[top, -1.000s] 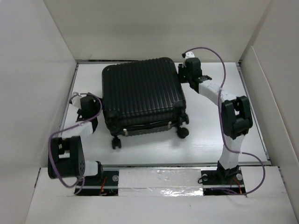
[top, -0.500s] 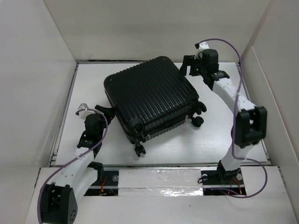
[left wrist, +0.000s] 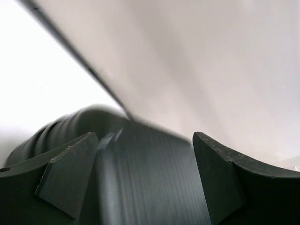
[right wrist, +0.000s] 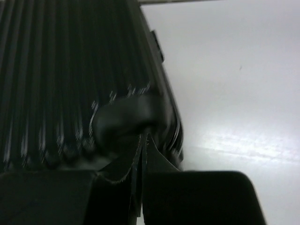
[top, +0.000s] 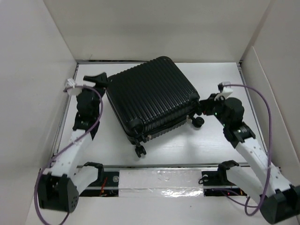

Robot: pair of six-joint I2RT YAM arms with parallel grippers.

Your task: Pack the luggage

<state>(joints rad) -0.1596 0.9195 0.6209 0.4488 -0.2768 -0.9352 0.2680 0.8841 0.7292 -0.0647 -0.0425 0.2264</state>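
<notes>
**Suitcase lying shut, an arm at either corner**

The black hard-shell suitcase (top: 150, 96) is lying flat near the middle of the table (top: 220, 145). Its ribbed shell is facing up, and it is sitting at a slant, so that one wheeled corner is pointing toward the arm bases. The two shells are looking closed on each other. Whether the zip is fastened I cannot tell.

The left arm (top: 77, 136) is poised at the suitcase's far left corner. The left jaws are standing wide apart and gripping nothing. In the wrist view the ribbed shell is filling the gap between the fingers (left wrist: 70, 178), but I cannot tell whether they are touching it.

The right arm (top: 248, 145) is raised at the suitcase's right-hand wheeled corner. The right jaws are pressed fully together and holding nothing, with a caster wheel (right wrist: 123, 119) just ahead of their tips.

To my eye the packing is looking mostly done: the shells are down and nothing is lying loose beside the suitcase. What is remaining seems to be finishing work, perhaps fastening it or nudging it square, though the contents are hidden from me.
</notes>
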